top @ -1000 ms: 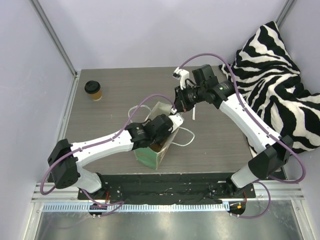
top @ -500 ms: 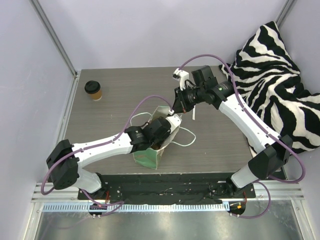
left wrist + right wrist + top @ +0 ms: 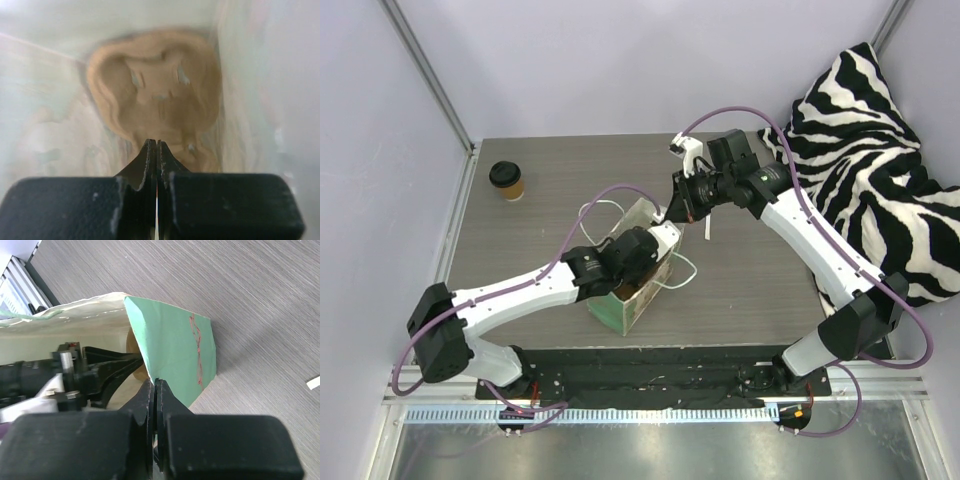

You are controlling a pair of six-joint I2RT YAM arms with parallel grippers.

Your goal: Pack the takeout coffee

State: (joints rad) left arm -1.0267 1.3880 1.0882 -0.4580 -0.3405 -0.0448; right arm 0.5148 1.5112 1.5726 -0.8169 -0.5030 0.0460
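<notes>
The takeout coffee (image 3: 507, 181), a tan cup with a black lid, stands upright at the table's far left, apart from both arms. The mint-green paper bag (image 3: 616, 308) stands at the table's near middle. My right gripper (image 3: 154, 382) is shut on the bag's (image 3: 175, 350) upper rim, seen from above at the far corner (image 3: 670, 212). My left gripper (image 3: 156, 142) is shut and empty, reaching down inside the bag above the brown pulp carrier (image 3: 155, 90) that lies on the bag's bottom. Its black fingers (image 3: 110, 375) show inside the bag's mouth.
A zebra-striped cushion (image 3: 870, 130) fills the right back corner beside the table. A small white paper slip (image 3: 707, 231) lies on the table right of the bag. White string handles (image 3: 685, 272) hang off the bag's left and right sides.
The left arm has shifted a little to the left with its gripper still inside the bag, and the bag's mouth has moved slightly up and left with it. The right gripper kept its hold.
</notes>
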